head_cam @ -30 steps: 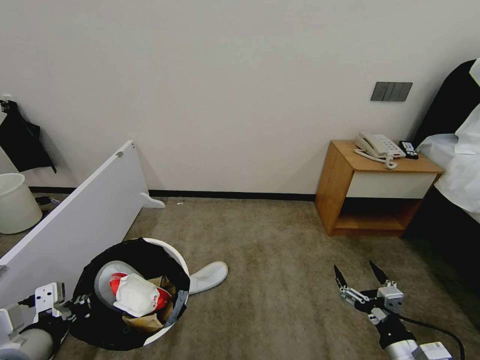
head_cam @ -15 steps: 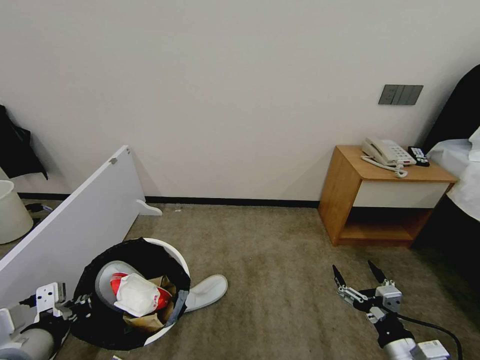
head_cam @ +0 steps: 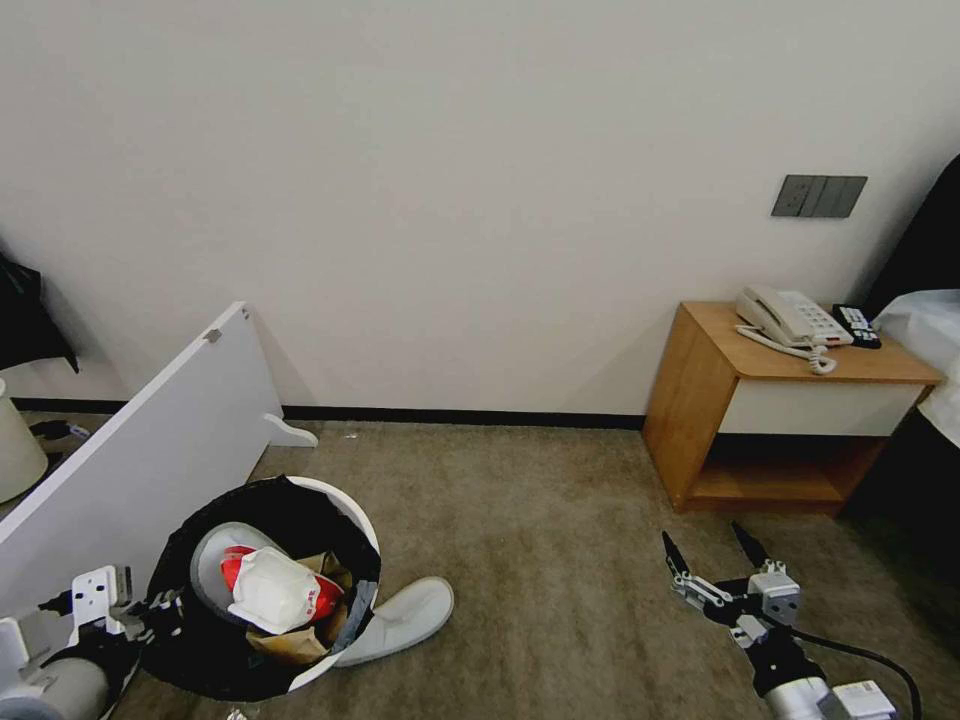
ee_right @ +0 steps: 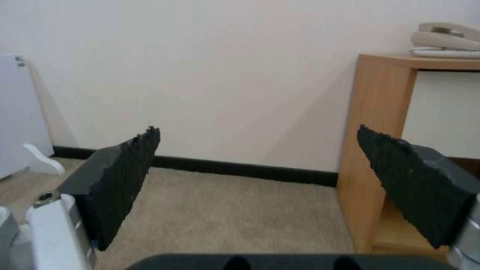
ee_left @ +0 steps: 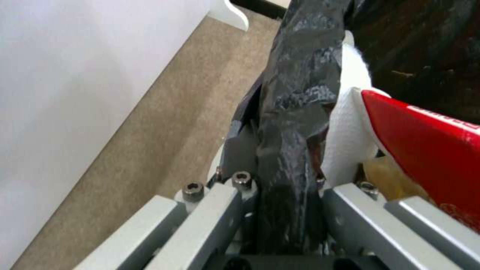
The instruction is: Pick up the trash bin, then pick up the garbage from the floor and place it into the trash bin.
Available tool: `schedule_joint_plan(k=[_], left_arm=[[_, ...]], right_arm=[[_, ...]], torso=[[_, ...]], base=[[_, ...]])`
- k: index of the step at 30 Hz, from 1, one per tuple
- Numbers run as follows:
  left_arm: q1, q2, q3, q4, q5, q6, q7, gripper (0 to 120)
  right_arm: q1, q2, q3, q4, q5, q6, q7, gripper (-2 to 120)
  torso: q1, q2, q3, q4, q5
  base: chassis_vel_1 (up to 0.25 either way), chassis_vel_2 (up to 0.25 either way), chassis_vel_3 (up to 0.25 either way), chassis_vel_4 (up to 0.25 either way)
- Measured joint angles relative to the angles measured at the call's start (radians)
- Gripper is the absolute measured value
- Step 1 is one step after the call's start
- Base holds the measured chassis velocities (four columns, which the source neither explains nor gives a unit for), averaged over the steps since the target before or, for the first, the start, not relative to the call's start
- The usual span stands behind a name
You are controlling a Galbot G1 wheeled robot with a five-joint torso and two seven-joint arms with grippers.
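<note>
Head view takes in the whole scene: the trash bin (head_cam: 262,590) hangs at 7 o'clock, its black liner folded over the rim, with the left hand (head_cam: 150,612) pinching that rim on its left side. Inside the bin I count one red-white wrapper (head_cam: 280,592), one brown paper bag (head_cam: 290,642) and one flat white slipper (head_cam: 210,560). A second slipper (head_cam: 395,620) lies on the carpet, touching the bin's side at 3 o'clock of it. The right hand (head_cam: 715,555) hovers at 5 o'clock, its two fingers spread with nothing between them.

The left wrist view adds the close detail: the liner (ee_left: 292,112) pressed between the hand's fingers. The right wrist view shows the two black pads (ee_right: 120,176) wide apart, facing the wall and one wooden nightstand (ee_right: 385,150) bearing one telephone (ee_right: 445,35).
</note>
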Motion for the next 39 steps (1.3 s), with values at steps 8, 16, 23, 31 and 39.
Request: schedule_joint_plan(k=[8,16,23,31,39], left_arm=[[0.004,-0.003,0.002,0.000,0.004,0.000,0.002,3],[0.003,-0.003,0.010,0.000,0.017,0.000,0.001,3],[0.008,0.002,0.015,0.001,0.045,-0.011,0.008,3],[0.007,0.003,0.019,0.004,0.053,-0.025,0.011,3],[0.005,0.002,0.022,0.007,0.054,-0.025,0.012,3]], right_arm=[[0.007,0.000,-0.009,-0.007,-0.010,0.006,0.001,100],[0.007,0.001,-0.014,-0.011,-0.021,0.011,0.001,100],[0.006,0.001,-0.014,-0.012,-0.022,0.016,0.000,100],[0.000,0.001,-0.013,-0.010,-0.022,0.021,0.000,100],[-0.004,0.002,-0.012,-0.008,-0.023,0.024,0.000,100]], torso=[[0.000,0.000,0.000,0.0000,0.0000],[0.000,0.000,0.000,0.0000,0.0000],[0.000,0.000,0.000,0.0000,0.0000],[0.000,0.000,0.000,0.0000,0.0000],[0.000,0.000,0.000,-0.0001,0.0000]], base=[[-0.059,0.056,0.040,-0.058],[0.000,0.000,0.000,0.000],[0.000,0.000,0.000,0.000],[0.000,0.000,0.000,0.000],[0.000,0.000,0.000,0.000]])
